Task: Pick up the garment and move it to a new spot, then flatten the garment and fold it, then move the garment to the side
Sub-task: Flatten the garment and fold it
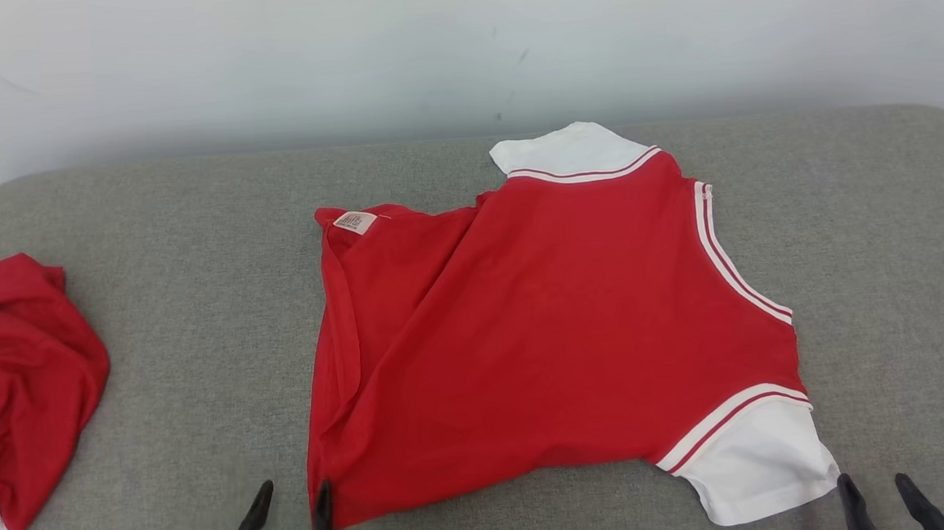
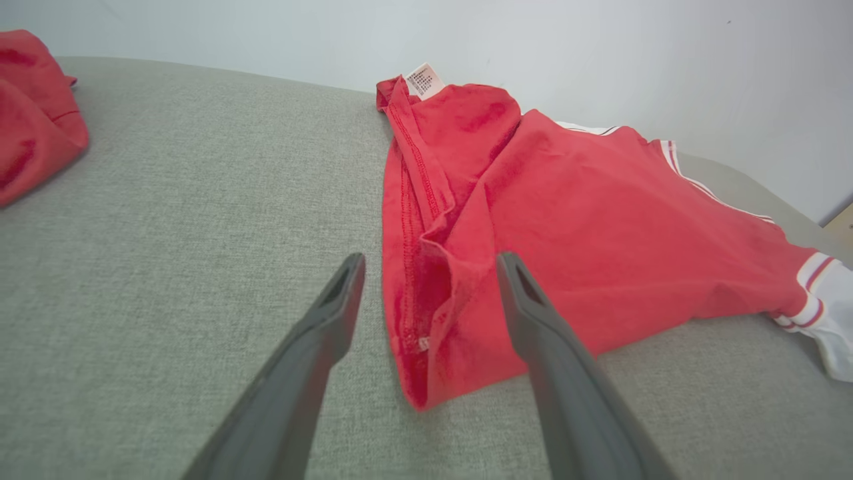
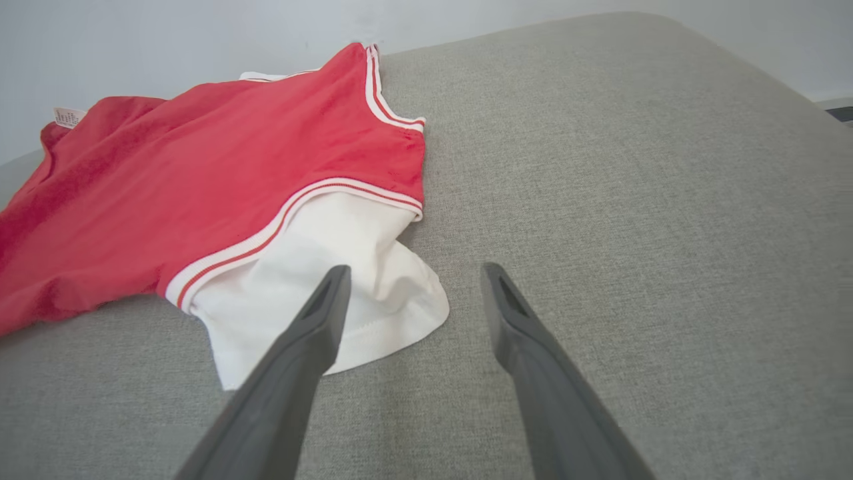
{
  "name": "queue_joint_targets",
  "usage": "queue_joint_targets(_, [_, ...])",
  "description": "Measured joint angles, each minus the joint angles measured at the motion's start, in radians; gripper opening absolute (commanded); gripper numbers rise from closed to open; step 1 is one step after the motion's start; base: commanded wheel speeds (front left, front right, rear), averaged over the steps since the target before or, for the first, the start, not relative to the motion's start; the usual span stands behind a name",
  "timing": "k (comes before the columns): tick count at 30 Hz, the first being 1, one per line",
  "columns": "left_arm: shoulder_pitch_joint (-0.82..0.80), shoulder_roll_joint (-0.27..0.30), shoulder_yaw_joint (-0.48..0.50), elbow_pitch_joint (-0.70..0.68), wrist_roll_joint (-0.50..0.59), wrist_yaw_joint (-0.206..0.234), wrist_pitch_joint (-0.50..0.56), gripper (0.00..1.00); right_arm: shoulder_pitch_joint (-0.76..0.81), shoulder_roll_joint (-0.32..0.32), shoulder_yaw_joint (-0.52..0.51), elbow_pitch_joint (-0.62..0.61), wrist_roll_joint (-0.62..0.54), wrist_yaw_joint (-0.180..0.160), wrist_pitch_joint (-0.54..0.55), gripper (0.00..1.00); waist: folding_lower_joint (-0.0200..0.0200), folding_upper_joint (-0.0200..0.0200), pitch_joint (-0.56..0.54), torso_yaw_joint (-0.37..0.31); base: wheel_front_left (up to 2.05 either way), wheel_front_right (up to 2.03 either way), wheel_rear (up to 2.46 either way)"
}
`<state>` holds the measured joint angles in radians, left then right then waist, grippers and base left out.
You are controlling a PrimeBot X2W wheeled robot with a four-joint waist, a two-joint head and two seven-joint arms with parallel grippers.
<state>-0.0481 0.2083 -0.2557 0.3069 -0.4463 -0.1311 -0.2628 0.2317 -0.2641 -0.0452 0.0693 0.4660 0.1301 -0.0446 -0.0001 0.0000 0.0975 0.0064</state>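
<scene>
Red garment (image 1: 558, 325) spread on the grey table (image 1: 196, 315), both claws wide and empty.

The garment lies mostly flat at the middle of the table, its hem side rumpled and folded over toward the table's left, and a white label (image 1: 355, 221) shows at the far hem corner. The left claw (image 1: 292, 514) sits at the table's near edge, left of middle, fingers spread either side of the near hem corner, gripping nothing. The right claw (image 1: 881, 502) sits at the table's near edge, toward its right, fingers apart just beside the near white sleeve (image 1: 763, 460). A crumpled red cloth (image 1: 20, 383) rests at the table's left edge.
</scene>
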Motion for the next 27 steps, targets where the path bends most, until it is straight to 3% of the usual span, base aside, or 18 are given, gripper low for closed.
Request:
queue_joint_targets(13, [0.094, -0.103, 0.191, -0.168, 0.146, 0.000, 0.000, 1.00, -0.125, 0.008, 0.060, 0.091, -0.037, 0.000, 0.010, 1.00, 0.0002, 0.0000, 0.007, 0.012, 0.00, 0.00, 0.00])
queue_joint_targets(27, [0.102, -0.153, 0.221, -0.166, 0.202, 0.000, 0.000, 1.00, -0.484, -0.020, 0.041, 0.492, -0.060, 0.000, 0.078, 1.00, 0.0002, 0.0000, 0.012, 0.053, 0.00, 0.00, 0.00])
